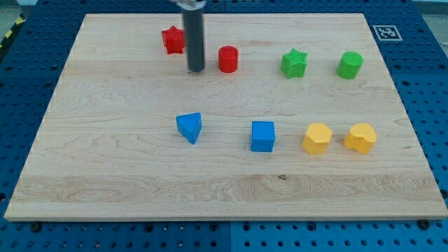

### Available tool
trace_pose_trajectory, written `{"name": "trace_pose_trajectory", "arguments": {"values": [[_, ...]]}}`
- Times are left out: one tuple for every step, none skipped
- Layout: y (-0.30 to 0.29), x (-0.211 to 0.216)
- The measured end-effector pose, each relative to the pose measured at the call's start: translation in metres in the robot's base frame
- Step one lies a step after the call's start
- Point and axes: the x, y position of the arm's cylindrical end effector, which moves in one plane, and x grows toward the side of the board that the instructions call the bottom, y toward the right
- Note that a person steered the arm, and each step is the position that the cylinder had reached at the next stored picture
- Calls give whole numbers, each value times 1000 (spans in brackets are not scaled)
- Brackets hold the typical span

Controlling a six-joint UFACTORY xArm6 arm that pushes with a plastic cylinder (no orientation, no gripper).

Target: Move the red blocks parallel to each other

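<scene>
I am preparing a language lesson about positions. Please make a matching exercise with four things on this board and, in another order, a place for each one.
Things:
1. red star block
2. red cylinder block
3. blue cube block
4. my tip

Places:
A. bottom row, left of the two yellow blocks
B. between the two red blocks
C. top row, just right of the rod
D. top row, partly behind the rod, on its left

Pairs: 1-D, 2-C, 3-A, 4-B

Bright, even overhead light covers the wooden surface [224, 168] from corner to corner; only short, soft shadows hug the blocks. No glare. Focus is sharp, edges straight.
</scene>
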Motion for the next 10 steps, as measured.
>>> {"name": "trace_pose_trajectory", "arguments": {"values": [[-83, -3], [-149, -55], [-154, -125], [-124, -134], [-100, -121], [-76, -96], [-45, -78], [-35, -74], [-35, -74], [-36, -81]]}}
